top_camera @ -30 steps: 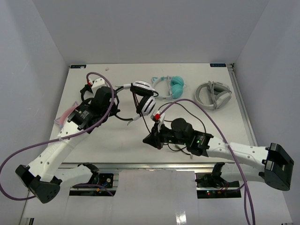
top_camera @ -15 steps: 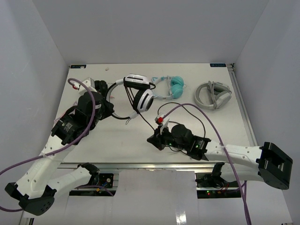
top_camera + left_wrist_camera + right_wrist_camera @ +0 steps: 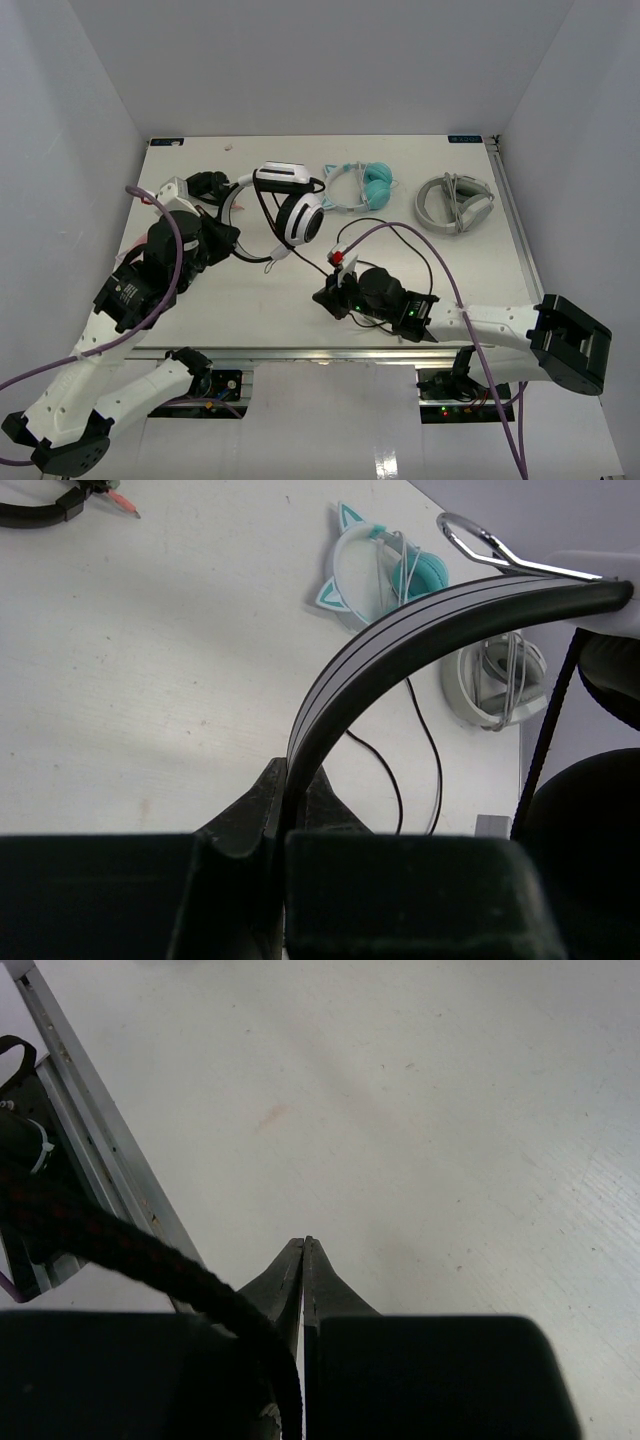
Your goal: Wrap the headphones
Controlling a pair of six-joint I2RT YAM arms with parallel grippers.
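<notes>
A white desk [image 3: 270, 305] is closed in by plain pale grey walls: the far wall [image 3: 320, 60] at 12 o'clock, the 9 o'clock wall [image 3: 60, 150] and the 3 o'clock wall [image 3: 590, 150]. A metal rail [image 3: 300, 352] borders its 6 o'clock edge.

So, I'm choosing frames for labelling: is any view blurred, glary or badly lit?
Top external: evenly lit and sharp, the headphones clear, only soft shadows. Left wrist: the headband looms close to the lens; the left gripper is a dark mass below. Right wrist: table sharp, the right gripper underexposed, a braided cable blurred.
</notes>
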